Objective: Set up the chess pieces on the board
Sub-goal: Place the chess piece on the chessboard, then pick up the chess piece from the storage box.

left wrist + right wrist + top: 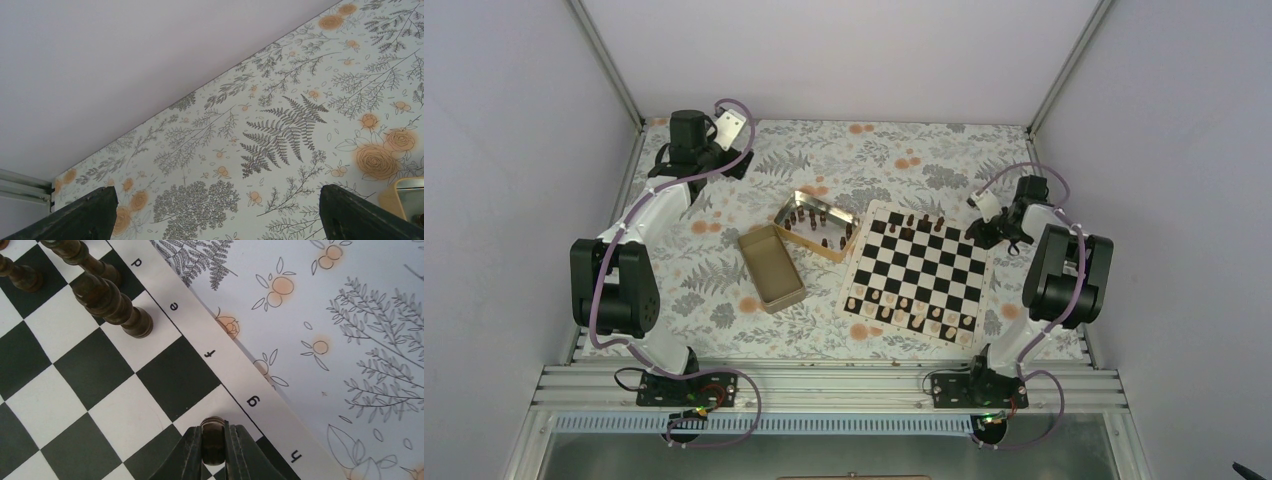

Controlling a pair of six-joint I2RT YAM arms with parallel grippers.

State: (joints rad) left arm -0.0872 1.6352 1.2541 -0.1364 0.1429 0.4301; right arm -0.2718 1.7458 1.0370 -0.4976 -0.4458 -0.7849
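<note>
**A:** What do we find nearest the arm bases?

**B:** On the flowered table (714,275) the board (921,268) lies in front of the right arm, turned a little askew. Pale pieces (904,312) fill its two near rows.

**A:** And to the left of it?

**B:** We see a golden tin (771,268) near the board's left edge, showing only its plain inside.

**A:** Where do we see the task's own things?

**B:** The dark chess pieces (116,306) stand along the board's two far rows. In the right wrist view, two of them are on the squares by the border letters d and e.

**A:** What about the right hand (213,439)?

**B:** It sits at the board's far right corner, clenched on one dark piece (213,426) between the border letters g and h. We cannot tell whether that piece's foot touches the square.

**A:** Is anything level with those rows?

**B:** A second tin (812,208) lies just beside the board's far left corner, with more dark pieces standing inside.

**A:** And farthest off?

**B:** The left hand (216,200) is released, fingers (87,215) wide apart. It hangs over bare flowered table near the back wall, well apart from the board.
</note>
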